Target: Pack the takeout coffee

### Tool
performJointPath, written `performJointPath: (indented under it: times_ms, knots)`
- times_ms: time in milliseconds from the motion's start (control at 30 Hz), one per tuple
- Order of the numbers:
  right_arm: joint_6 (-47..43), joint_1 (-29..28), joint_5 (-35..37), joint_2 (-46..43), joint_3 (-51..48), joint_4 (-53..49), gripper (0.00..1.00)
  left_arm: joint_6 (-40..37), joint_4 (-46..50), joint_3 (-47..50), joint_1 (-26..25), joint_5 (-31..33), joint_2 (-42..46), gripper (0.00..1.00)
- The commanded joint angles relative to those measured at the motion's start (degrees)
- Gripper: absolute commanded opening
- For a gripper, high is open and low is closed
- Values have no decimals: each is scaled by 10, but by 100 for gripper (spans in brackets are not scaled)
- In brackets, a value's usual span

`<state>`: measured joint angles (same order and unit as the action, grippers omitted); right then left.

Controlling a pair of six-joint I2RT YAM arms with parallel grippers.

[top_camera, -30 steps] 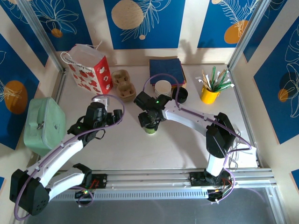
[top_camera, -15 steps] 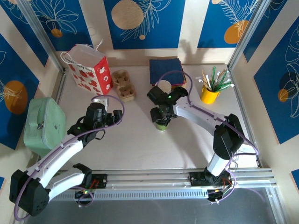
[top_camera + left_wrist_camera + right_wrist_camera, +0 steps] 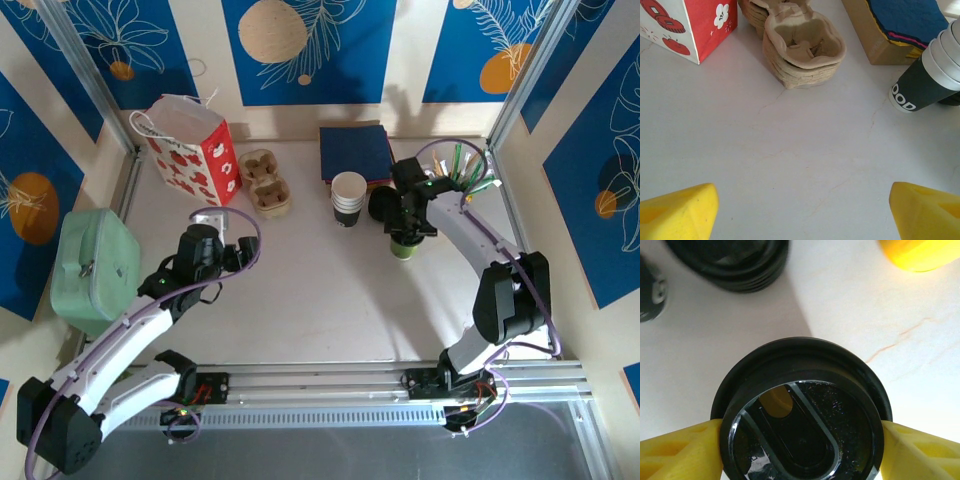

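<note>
Where the right gripper (image 3: 801, 429) closes, its 2 yellow fingers (image 3: 680, 452) press on opposite sides of the round black lid of the takeout coffee (image 3: 802, 390). The jaws are clamped on the lid rim and the cup is upright.
- Lid top: 1 raised oval tab and 1 small sip opening showing tan inside. No writing can be read on it.
- I cannot tell whether the cup base touches the table (image 3: 850, 315).
- Top view: a sliver of lime-green side shows below the gripper. The cup is in the right rear part of the table, just in front of the stack of black lids (image 3: 383, 205) and near the yellow holder (image 3: 449, 204), which is full of green and white sticks.
- Left of the lids is the stack of white cups (image 3: 348, 193).

The left gripper (image 3: 802, 200) has its jaws wide apart, with nothing between the 2 yellow tips and bare table below.
- Ahead of it is a stack of pulp cup carriers (image 3: 802, 47).
- To their left is a red-and-white gift bag (image 3: 687, 25), printed with a white flower, a red tomato-like fruit and coin shapes. No characters on it are legible.
- To the right, the bottom cup of the white stack wears a dark sleeve with white letters "OOD". The rest of the word is hidden round the curve.
- Behind that is a cardboard box (image 3: 867, 35) holding blue napkins (image 3: 907, 17) with 1 pink edge.
- Top view: a mint-green case (image 3: 95, 265) sits at the far left of the table.
</note>
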<state>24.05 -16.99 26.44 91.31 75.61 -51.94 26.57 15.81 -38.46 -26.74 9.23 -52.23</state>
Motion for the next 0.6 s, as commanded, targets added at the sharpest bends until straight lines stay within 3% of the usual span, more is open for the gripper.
performJointPath:
  times_ms: [0,333,567]
  knots:
    - [-14,35,7,3,7,4,74,1,-2,3,6,-7,-2,88]
    - [-26,145,-28,14,16,38,74,-7,-7,-11,7,-13,-24,88]
    - [-24,180,-37,28,22,44,74,-8,-4,-6,8,-9,-15,88]
